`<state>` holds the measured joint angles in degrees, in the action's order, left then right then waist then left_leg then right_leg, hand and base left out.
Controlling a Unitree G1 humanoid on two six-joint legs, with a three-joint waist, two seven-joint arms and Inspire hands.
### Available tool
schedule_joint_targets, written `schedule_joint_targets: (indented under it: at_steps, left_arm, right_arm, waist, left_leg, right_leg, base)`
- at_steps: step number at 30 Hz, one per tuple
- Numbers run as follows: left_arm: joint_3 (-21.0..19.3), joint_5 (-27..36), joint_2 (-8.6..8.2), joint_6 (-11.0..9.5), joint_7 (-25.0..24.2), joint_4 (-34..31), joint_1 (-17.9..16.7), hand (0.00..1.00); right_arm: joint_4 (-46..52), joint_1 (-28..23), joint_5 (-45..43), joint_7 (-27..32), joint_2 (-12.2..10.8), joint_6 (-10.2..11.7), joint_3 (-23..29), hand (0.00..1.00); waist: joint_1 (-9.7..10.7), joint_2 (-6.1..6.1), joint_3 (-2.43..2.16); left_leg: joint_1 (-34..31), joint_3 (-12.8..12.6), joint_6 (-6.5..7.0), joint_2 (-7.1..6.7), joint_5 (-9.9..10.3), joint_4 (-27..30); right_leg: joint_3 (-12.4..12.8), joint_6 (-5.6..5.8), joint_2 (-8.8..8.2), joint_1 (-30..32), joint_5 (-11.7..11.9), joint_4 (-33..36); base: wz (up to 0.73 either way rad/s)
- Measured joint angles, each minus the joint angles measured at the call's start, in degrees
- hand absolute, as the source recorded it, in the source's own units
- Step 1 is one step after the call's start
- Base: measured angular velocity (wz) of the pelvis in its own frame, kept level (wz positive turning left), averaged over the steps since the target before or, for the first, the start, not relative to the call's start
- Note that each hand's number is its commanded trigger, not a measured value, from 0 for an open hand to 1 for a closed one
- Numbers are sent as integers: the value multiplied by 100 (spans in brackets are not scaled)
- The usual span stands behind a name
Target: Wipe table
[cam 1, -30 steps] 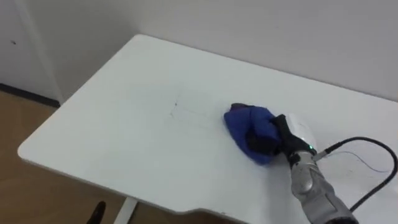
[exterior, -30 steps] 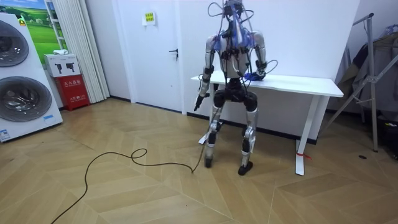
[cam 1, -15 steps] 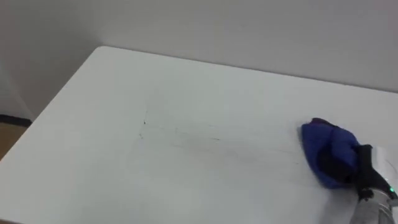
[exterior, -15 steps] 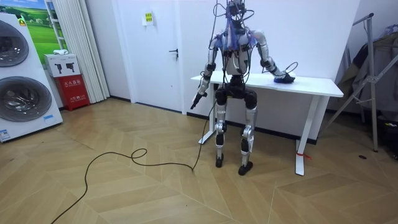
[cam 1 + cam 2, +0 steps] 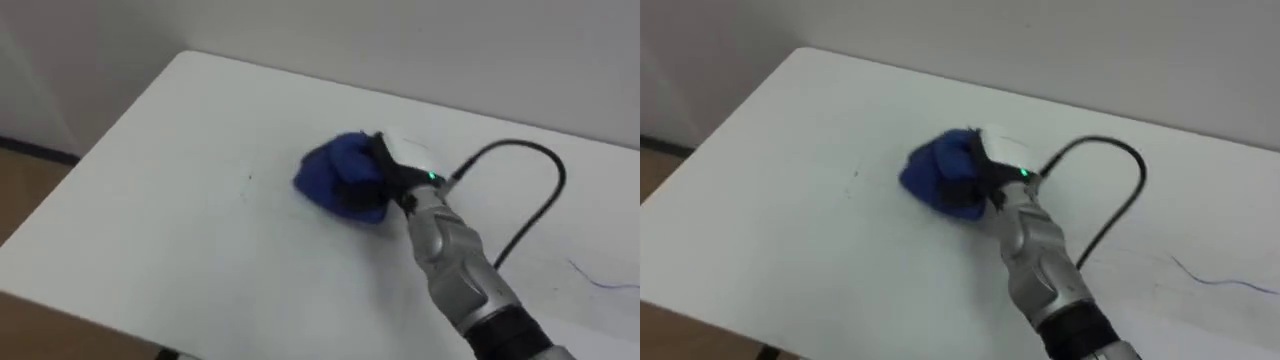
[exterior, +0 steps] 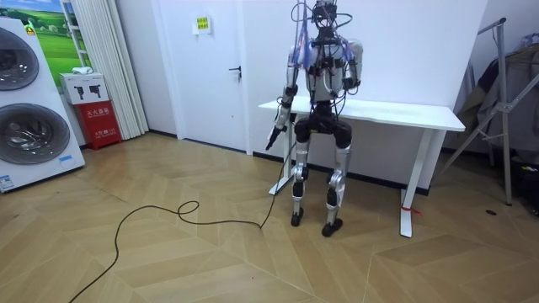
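Right robot hand [image 5: 392, 170] curled round blue cloth [image 5: 325, 176], cloth beneath its fingers, on white table [image 5: 170, 210]

Right forearm: smooth silver-grey metal casing, cylindrical, ending in a black section toward the elbow. Wrist collar: black, fitted with one small green indicator light. Right hand [image 5: 392, 168]: black fingers, white plate on the back. One black cable runs from the wrist in a loop. In the room view: silver-grey arms and legs, black hips, dark feet, loose cable bundles over chest and head, dark left hand [image 6: 273, 136].
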<state>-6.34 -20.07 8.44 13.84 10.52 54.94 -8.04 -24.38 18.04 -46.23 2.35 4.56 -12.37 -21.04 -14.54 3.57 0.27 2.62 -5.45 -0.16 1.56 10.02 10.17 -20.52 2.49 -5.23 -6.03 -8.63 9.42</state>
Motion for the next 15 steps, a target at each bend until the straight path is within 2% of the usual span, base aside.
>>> schedule_joint_targets:
  at_steps: [1,2,3,4,6,7,8,11,12,14,15]
  left_arm:
    - [-37,0,-1,18,-3,-19,-81,0]
    - [-86,4,-7,25,-3,-39,-232,0]
    - [-177,6,-9,24,-1,-40,-398,0]
    - [-234,4,-8,24,2,-39,-468,0]
    - [-652,-102,1,-50,11,-39,-647,0]
    - [-755,-104,20,-59,27,-37,-665,0]
    - [-961,-263,63,-60,44,-34,-693,0]
    - [-1353,-596,142,-92,134,-58,-689,0]
    - [-1493,-704,157,-108,150,-142,-670,0]
    - [-1535,-706,205,-139,176,-185,-619,0]
    - [-1520,-694,198,-150,176,-191,-563,0]
  right_arm:
    - [-62,-116,2,19,11,7,79,100]
    - [-66,-457,269,194,-1,220,419,100]
    - [-151,-707,440,433,28,485,542,100]
    - [-190,-814,505,564,28,620,622,100]
    - [-215,-1439,784,1081,40,1138,1152,100]
    - [-211,-1562,826,1258,71,1212,1249,100]
    - [-210,-1794,887,1516,180,1353,1524,100]
    - [-246,-2376,1269,2042,433,1433,2366,100]
    - [-419,-2503,1424,2188,521,1477,2689,100]
    - [-765,-2497,1545,2284,651,1487,3045,100]
    - [-964,-2402,1550,2260,712,1482,3162,100]
  waist:
    - [25,-2,1]
    - [65,-7,4]
    - [149,-15,9]
    - [229,-29,14]
    - [581,-18,4]
    - [660,-8,-1]
    - [834,2,-2]
    - [1069,2,-18]
    - [1148,-9,-37]
    - [1193,-18,-76]
    - [1208,-26,-81]
  left_leg:
    - [-2,72,4,-19,-3,5]
    - [12,110,7,-50,-4,13]
    - [69,135,9,-88,-6,19]
    - [108,145,9,-103,-6,15]
    - [206,64,9,-150,-5,-35]
    - [214,62,9,-157,-5,-55]
    - [215,26,10,-166,-5,-68]
    - [268,7,27,-231,2,-67]
    - [308,3,71,-231,29,-62]
    - [318,-6,140,-221,73,-53]
    - [337,-60,149,-212,80,-51]
  right_leg:
    - [-4,0,-7,-34,0,-12]
    - [-8,2,-31,-114,-1,-68]
    - [-41,28,-64,-190,-18,-88]
    - [-52,29,-73,-241,-18,-98]
    - [0,44,-101,-410,-27,-166]
    - [1,58,-109,-410,-36,-156]
    - [15,61,-117,-412,-38,-164]
    - [-4,110,-185,-457,-68,-163]
    - [-2,114,-187,-496,-69,-156]
    - [35,132,-174,-496,-80,-135]
    - [105,138,-173,-491,-76,-127]
  base:
    - [57]
    - [34]
    - [24]
    - [22]
    - [30]
    - [14]
    - [-3]
    - [-7]
    - [-5]
    - [-17]
    - [-28]
